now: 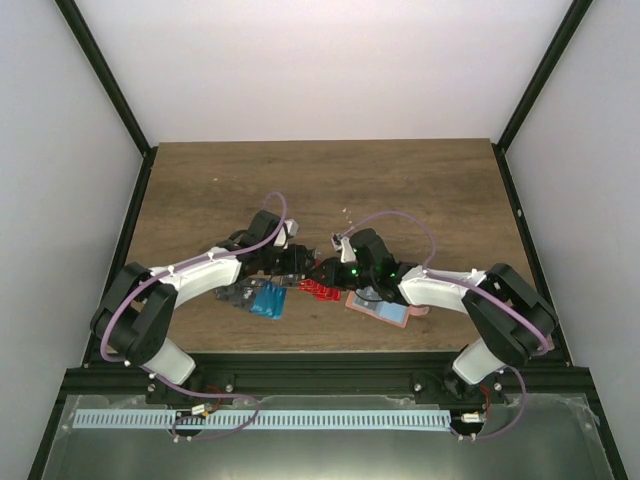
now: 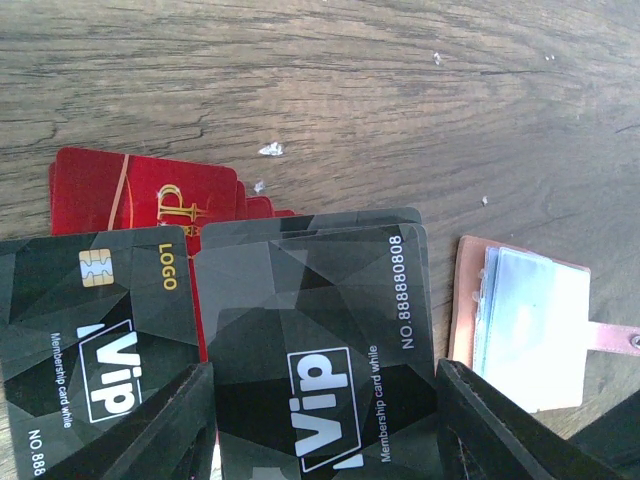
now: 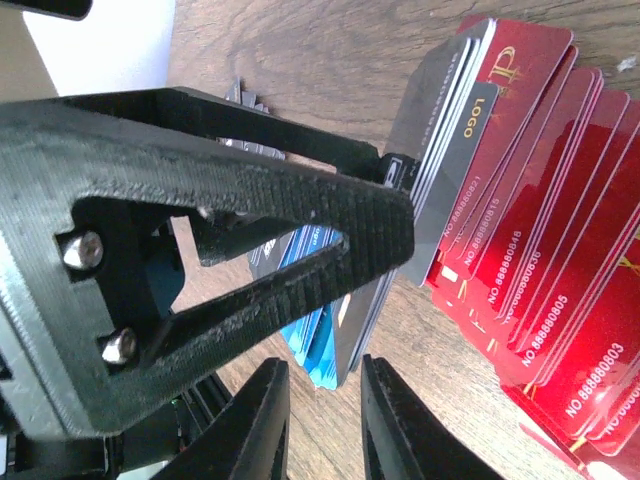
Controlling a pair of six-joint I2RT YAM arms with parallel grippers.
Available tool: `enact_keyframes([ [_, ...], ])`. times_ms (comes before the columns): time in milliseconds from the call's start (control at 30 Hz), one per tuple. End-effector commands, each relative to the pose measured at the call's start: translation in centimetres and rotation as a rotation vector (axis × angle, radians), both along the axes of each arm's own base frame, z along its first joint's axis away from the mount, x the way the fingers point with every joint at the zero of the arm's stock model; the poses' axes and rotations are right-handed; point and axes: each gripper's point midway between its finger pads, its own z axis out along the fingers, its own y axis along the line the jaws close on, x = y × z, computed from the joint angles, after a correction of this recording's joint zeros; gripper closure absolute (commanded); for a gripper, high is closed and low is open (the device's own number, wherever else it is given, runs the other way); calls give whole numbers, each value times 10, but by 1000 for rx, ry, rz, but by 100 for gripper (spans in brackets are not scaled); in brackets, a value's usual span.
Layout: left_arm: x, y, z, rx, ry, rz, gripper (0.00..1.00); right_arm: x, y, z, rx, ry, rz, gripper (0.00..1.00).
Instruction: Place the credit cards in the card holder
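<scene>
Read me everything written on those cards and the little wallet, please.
"LOGO", "Vip", "Membership card while": left dark card; its number is cut off.
"Vip", "Membership card while", "NO.88880808": middle dark card.
"NO.88880805", "NO.88880803": red cards.
Other numbers on the red cards: too blurred to trust.
Card holder: no text seen.

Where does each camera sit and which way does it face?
Top: above, behind the robot, facing down at the table; both arms show.
Left wrist: on the left arm, facing down at black cards, red cards, card holder; left gripper at bottom.
Right wrist: on the right arm, facing the black cards' edges; right gripper at bottom.
Both wrist views show red cards.
</scene>
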Motion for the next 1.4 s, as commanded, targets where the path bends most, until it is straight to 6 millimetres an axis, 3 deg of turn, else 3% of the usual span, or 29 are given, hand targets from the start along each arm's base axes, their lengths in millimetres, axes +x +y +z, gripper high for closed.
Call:
enact_keyframes([
  [0, 3, 1, -3, 0, -3, 7, 49, 11, 15, 13, 25, -27, -5, 80],
  [233, 3, 1, -3, 3, -5, 7, 50, 15, 17, 5, 3, -6, -23, 88],
  [833, 3, 6, -5, 24, -1, 32, 51, 22, 20, -28, -87, 86, -48, 94],
  [1200, 3, 5, -5, 27, -3, 33, 51, 20, 13, -32, -101, 69, -62, 99],
  [1300, 4, 6, -2, 25, -18, 34, 48, 18, 7, -30, -107, 45, -66, 99],
  [1367, 4, 9, 0, 35, -31, 38, 39, 16, 3, -28, -107, 27, -69, 99],
])
